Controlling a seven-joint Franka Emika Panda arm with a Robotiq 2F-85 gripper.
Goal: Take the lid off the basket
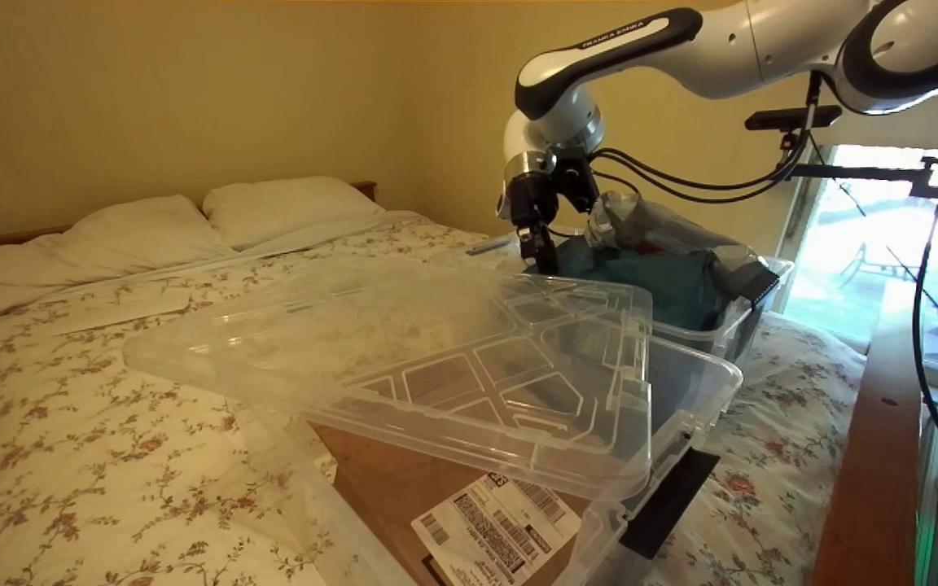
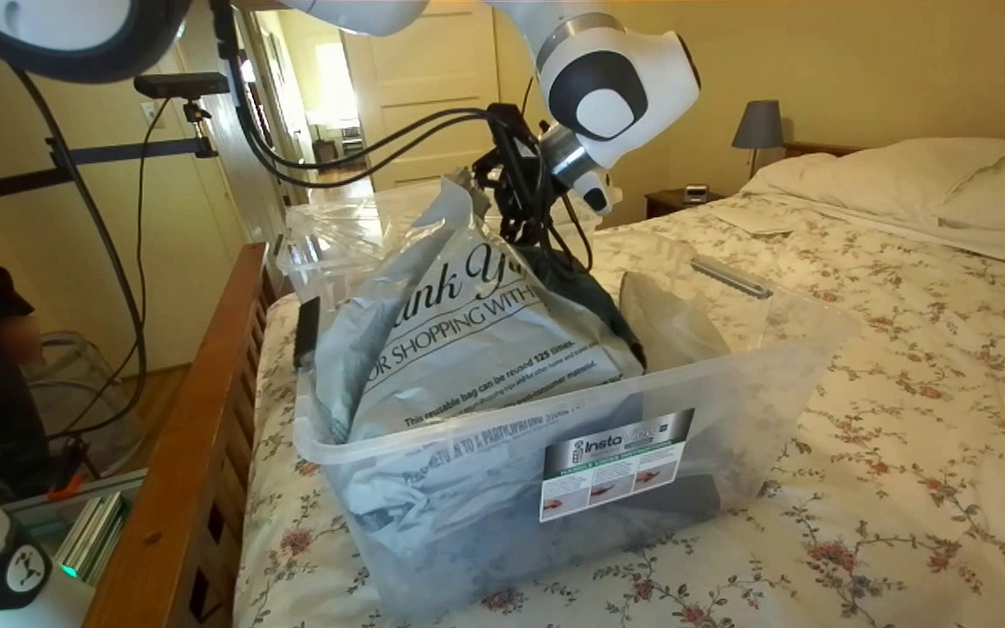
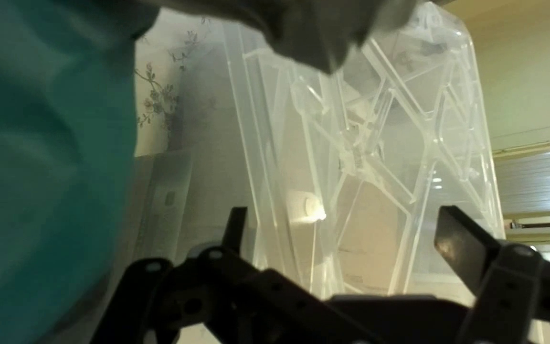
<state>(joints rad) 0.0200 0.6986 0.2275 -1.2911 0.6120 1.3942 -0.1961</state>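
Clear lid (image 1: 453,376) askew over a clear basket (image 1: 690,381), gripper (image 3: 344,227) spread wide

In an exterior view, the lid sits turned across the basket on a flowered bedspread (image 1: 151,439), part of the rim uncovered; a cardboard box (image 1: 404,472) shows beneath it. The gripper points at a slant near the lid's far edge.

In an exterior view, a grey printed bag (image 2: 476,349) in a second tub (image 2: 755,445) partly hides the gripper.

In the wrist view, the fingers (image 3: 463,246) stand far apart, gripping nothing; the lid's crossed ribs show between them, contact unclear.
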